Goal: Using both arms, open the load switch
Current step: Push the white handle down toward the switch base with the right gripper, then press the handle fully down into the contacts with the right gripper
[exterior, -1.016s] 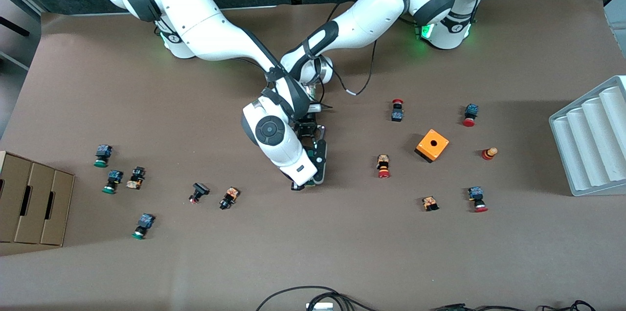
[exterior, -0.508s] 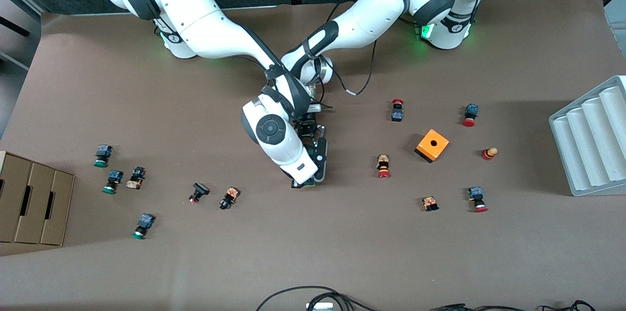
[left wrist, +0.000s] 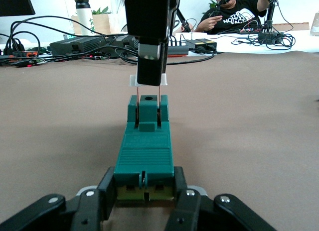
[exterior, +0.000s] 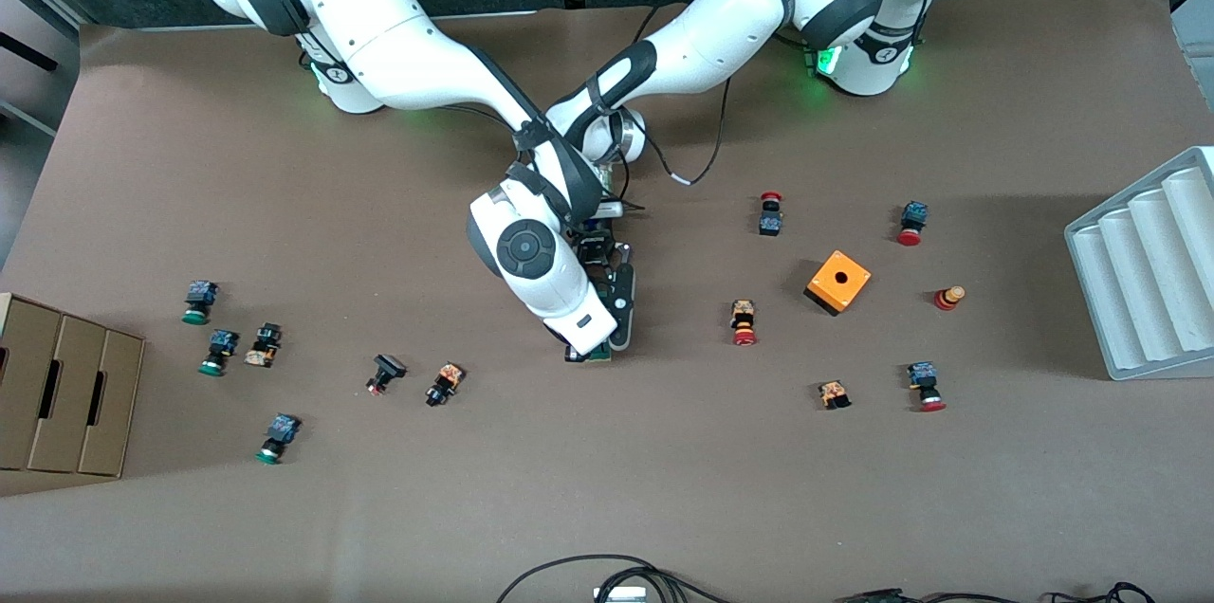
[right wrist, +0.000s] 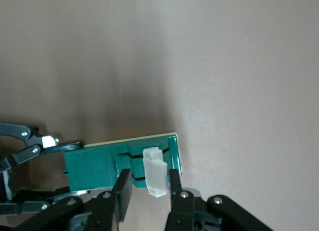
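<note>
At mid-desk [exterior: 664,451], toward the right arm's end from the orange cube [exterior: 838,282], the load switch [left wrist: 144,154] is clamped at one end by the left claw [left wrist: 144,203]. Its white end piece [right wrist: 155,172] is pinched by the right claw [right wrist: 148,191]. In the front view the switch is largely hidden beneath the right arm's wrist [exterior: 541,276].

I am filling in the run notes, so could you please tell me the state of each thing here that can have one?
load switch: held above the table, gripped at both ends, white end piece still attached.
left hand: shut on the switch's body end.
right hand: shut on the white end piece.
orange cube: resting on the table, hole facing up, untouched.
grey tray: at the left arm's end of the table.
</note>
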`<action>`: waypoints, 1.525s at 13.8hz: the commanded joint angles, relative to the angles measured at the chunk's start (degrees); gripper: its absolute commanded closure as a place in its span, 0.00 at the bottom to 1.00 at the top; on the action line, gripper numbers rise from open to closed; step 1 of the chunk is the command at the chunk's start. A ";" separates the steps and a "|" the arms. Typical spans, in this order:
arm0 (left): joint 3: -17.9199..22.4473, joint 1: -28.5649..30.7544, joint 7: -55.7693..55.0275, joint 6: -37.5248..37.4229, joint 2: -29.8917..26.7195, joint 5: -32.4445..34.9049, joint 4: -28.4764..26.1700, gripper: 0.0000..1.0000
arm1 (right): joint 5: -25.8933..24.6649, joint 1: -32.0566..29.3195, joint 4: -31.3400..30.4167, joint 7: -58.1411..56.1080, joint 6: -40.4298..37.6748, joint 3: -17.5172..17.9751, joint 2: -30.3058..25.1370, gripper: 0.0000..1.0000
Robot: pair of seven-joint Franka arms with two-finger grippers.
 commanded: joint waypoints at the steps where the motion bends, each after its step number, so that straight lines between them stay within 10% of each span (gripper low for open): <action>1: 0.41 -0.16 1.31 1.67 1.60 0.73 2.10 0.57 | -1.03 1.24 -1.18 2.18 -1.08 -0.44 -1.53 0.62; 21: 0.41 -0.16 1.31 1.76 1.60 0.73 2.10 0.57 | -1.12 1.77 -3.63 4.21 -3.28 -0.44 -4.08 0.62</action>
